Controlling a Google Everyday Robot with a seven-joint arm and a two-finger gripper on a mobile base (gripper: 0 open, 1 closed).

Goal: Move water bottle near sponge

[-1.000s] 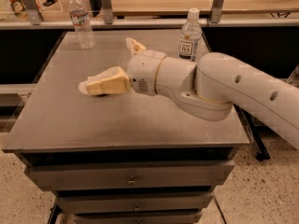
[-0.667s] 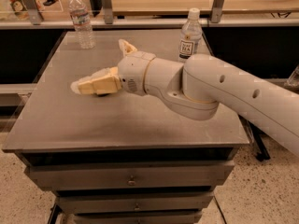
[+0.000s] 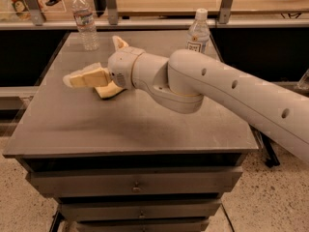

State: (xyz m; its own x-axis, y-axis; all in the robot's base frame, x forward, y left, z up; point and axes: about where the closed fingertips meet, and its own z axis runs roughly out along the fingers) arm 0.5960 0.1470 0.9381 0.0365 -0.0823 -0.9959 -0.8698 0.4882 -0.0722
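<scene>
Since the frame 0.7 s back, my arm had swung leftward and a little toward the top of the frame, carrying the gripper [image 3: 94,59] closer to the table's far left corner. At the upper left the water bottle [image 3: 84,22] stood upright near the back edge of the table [image 3: 145,124], its long axis vertical. It lay above and slightly left of the gripper, apart from it. The 2 fingers [image 3: 89,77] were spread wide, 1 pointing left and 1 toward the top, holding nothing. Just below the wrist showed a yellow curved edge that I took for the sponge [image 3: 110,92], partly hidden. Right of centre stood the other bottle [image 3: 198,33], dark-labelled, well apart. I judged the next move needed the spread fingers carried up-frame to straddle the water bottle.
</scene>
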